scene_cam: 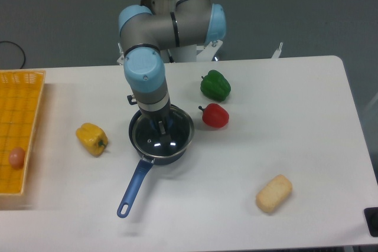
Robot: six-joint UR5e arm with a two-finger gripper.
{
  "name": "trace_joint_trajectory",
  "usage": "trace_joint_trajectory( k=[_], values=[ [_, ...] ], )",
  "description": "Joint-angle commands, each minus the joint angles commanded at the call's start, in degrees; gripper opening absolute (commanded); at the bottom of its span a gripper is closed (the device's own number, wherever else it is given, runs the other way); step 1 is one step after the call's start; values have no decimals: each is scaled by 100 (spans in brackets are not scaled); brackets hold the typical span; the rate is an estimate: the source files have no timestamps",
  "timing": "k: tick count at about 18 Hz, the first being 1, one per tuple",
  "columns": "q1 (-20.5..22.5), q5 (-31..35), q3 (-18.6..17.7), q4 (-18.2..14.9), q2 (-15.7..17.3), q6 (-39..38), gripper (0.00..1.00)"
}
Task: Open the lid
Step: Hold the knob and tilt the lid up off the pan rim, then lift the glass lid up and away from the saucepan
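Observation:
The lid (179,136), a clear glass disc with a thin metal rim, sits over the dark blue saucepan (135,183), whose long handle points toward the front left. My gripper (163,127) reaches straight down onto the lid's centre and is shut on the knob there. The fingers mostly hide the blue knob. The lid's rim sits a little to the right of the pan's rim and looks slightly raised.
A red pepper (215,115) lies close to the pan's right side, with a green pepper (215,85) behind it. A yellow pepper (91,138) lies to the left. A yellow basket (22,110) holds an egg (16,157) at the far left. A bread roll (274,193) is at the front right.

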Motion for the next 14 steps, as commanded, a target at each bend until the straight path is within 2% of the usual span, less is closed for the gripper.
trace_joint_trajectory(
  k=[6, 14],
  values=[
    [141, 0, 44, -18, 61, 9, 66],
    [887, -44, 88, -62, 167, 676, 66]
  ],
)
